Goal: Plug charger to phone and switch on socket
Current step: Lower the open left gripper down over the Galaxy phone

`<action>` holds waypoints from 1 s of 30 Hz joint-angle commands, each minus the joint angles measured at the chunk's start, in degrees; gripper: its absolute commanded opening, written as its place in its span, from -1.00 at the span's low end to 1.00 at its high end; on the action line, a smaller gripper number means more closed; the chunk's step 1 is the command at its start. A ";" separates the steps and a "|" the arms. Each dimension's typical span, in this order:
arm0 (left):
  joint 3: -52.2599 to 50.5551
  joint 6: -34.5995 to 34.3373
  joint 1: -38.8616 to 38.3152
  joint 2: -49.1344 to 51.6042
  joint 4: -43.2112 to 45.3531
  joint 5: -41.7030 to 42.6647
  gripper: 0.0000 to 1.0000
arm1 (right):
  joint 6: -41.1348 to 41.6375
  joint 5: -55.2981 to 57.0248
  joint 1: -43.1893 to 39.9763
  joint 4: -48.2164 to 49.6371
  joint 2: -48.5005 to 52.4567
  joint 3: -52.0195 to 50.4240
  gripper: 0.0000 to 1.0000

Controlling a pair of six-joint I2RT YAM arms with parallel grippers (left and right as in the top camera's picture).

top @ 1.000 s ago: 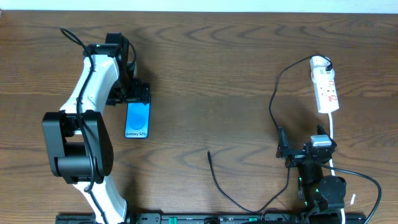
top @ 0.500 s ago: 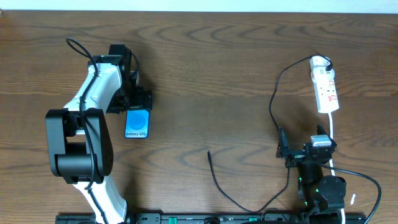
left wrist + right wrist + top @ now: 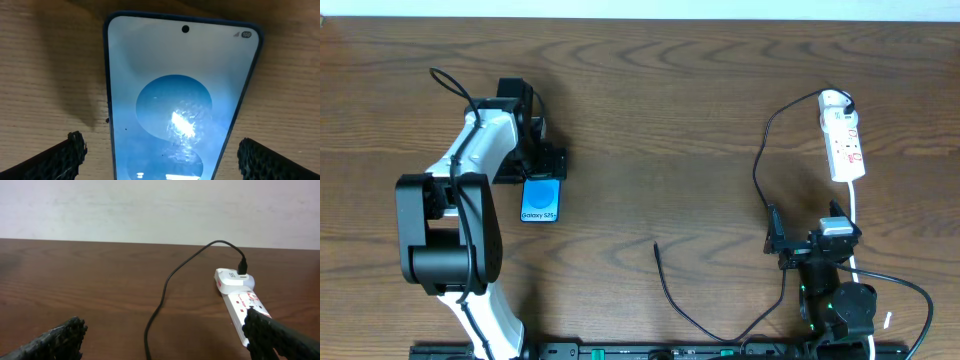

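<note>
The phone (image 3: 540, 203) lies flat at the left, its blue screen lit. It fills the left wrist view (image 3: 182, 95). My left gripper (image 3: 542, 168) is open right over the phone's top end. In the left wrist view (image 3: 160, 155) its fingertips (image 3: 72, 152) stand apart on either side of the phone, clear of its edges. The charger cable (image 3: 757, 170) runs from a white adapter on the socket strip (image 3: 844, 140), and its plug tip (image 3: 656, 246) lies loose on the table. My right gripper (image 3: 805, 235) is open and empty. It faces the cable (image 3: 162, 300) and the strip (image 3: 242, 300).
The strip's white cord (image 3: 855, 215) runs down past my right arm. The black cable loops low at the front (image 3: 720, 335) between the plug tip and the right arm's base. The wood table (image 3: 660, 120) ends at a pale wall at the back.
My left gripper has moved a little down toward the phone and now covers its top end. The right arm, the cable and the strip have not moved.
</note>
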 commanded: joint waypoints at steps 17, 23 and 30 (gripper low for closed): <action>-0.57 -0.24 -0.02 0.66 0.61 0.04 0.99 | -0.68 -0.33 0.28 -0.24 -0.35 -0.09 0.98; -1.88 -0.24 -0.02 0.66 1.75 0.04 0.99 | -0.68 -0.33 0.28 -0.24 -0.35 -0.09 0.99; -5.01 -0.24 -0.02 0.66 4.59 0.04 0.99 | -0.68 -0.33 0.28 -0.24 -0.35 -0.09 0.98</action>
